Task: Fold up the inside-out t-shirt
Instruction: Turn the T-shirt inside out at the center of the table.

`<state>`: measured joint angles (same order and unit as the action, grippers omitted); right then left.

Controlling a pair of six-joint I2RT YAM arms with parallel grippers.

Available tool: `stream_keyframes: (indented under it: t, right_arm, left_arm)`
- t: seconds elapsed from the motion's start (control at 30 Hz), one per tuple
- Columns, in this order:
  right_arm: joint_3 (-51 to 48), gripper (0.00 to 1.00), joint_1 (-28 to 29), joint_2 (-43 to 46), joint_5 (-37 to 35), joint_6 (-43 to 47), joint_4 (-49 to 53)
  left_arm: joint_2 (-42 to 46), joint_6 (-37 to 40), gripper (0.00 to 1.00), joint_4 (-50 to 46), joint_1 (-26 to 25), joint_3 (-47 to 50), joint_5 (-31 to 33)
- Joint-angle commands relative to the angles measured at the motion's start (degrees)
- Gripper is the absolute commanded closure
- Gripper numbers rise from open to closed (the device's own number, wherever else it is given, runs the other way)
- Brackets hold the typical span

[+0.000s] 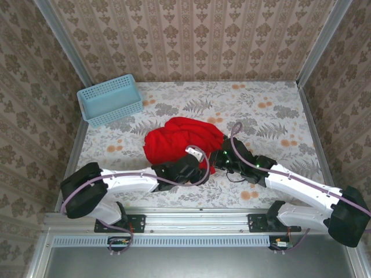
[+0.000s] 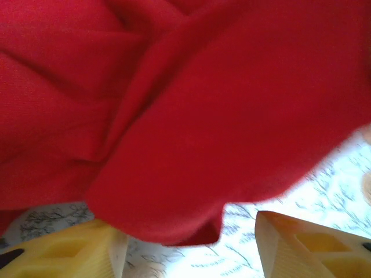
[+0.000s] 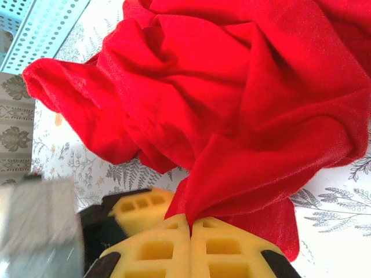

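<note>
Inside-out t-shirt [image 1: 182,139] bunched in a red heap mid-counter, both arms at its near edge.

From above, the shirt lies crumpled around the middle of the flowered counter [image 1: 278,116], well apart from the light blue basket [image 1: 110,99] at the upper left. The right end effector [image 1: 222,157] meets the heap's lower right edge. In its wrist view its yellow fingers [image 3: 226,249] are pressed together at the bottom of the frame, pinching a gathered fold of the shirt [image 3: 232,104] that rises from between them, and a basket corner [image 3: 40,29] sits at the upper left. The left end effector [image 1: 203,161] reaches the lower edge beside it. In its wrist view its jaws stand well apart with bare counter [image 2: 243,243] between them, gripping nothing. The shirt's edge [image 2: 203,116] hangs just above the gap and over the left finger [image 2: 64,255].
</note>
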<state>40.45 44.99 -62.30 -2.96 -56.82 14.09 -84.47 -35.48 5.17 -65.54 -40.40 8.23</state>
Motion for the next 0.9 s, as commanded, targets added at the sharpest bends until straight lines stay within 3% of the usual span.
stream_keyframes:
  t: [0.0, 0.27, 0.6, 0.87]
  right_arm:
    - [0.22, 1.00, 0.47, 2.28, -0.30, -0.45, 0.29]
    - [-1.77, 1.00, 0.27, 5.06, -2.13, -1.06, 2.30]
    - [-2.36, 1.00, -2.90, 6.18, -4.33, -1.24, 6.82]
    - [-5.32, 0.97, -9.72, 8.48, -3.74, 2.76, 9.81]
  left_arm:
    - [-0.91, -3.78, 0.48, -1.48, 2.40, -0.83, 2.50]
    - [-1.44, -3.72, 0.67, -1.23, 4.00, 0.76, 2.04]
    - [-0.05, -2.74, 0.98, -1.47, 3.77, 1.15, 1.89]
    - [5.07, 0.93, 1.00, -1.50, 0.19, 0.34, 2.27]
